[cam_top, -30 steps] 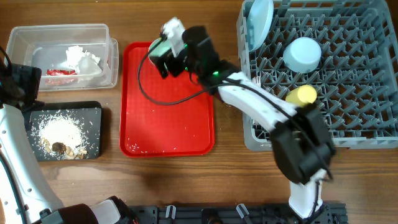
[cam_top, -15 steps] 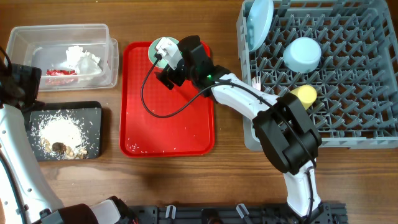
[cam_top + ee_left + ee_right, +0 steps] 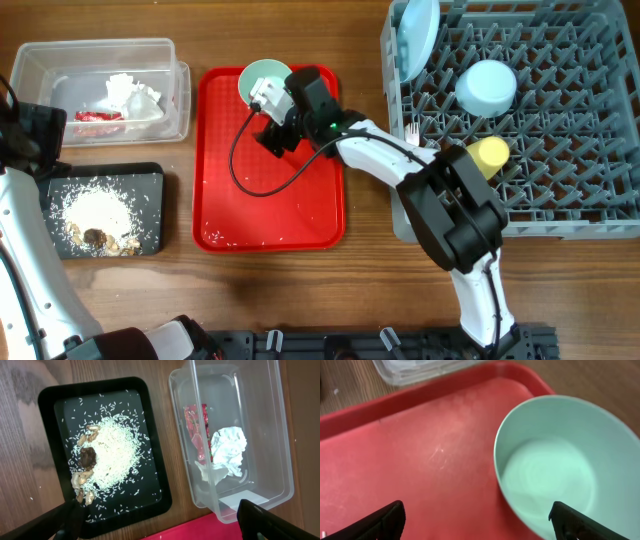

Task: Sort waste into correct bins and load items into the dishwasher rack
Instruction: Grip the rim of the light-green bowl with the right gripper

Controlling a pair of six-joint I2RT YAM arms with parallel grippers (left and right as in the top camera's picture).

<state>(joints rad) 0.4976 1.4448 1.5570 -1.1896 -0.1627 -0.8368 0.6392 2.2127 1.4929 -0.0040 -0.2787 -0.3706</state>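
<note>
The pale green small bowl [image 3: 260, 78] [image 3: 555, 470] stands upright at the back of the red tray [image 3: 270, 200]. My right gripper [image 3: 273, 112] [image 3: 479, 521] hovers open just in front of it, the bowl's near rim between the fingers. My left gripper [image 3: 32, 138] [image 3: 162, 525] stands open above the bins with nothing in it. The clear tub [image 3: 272, 435] holds the napkin [image 3: 227, 451] and the wrapper [image 3: 196, 427]. The black tray [image 3: 50, 405] holds food scraps [image 3: 87, 457] on rice. In the rack [image 3: 580, 160] are the plate [image 3: 420, 35], the blue bowl [image 3: 487, 87] and the yellow cup [image 3: 485, 153].
White cutlery [image 3: 414, 134] pokes up at the rack's left side. A black cable [image 3: 245, 170] loops from the right wrist over the red tray. The left arm [image 3: 25, 260] runs along the table's left edge.
My right gripper has slid off the green bowl toward the front and lower over the red tray, so the bowl now shows. The left arm has not moved.
</note>
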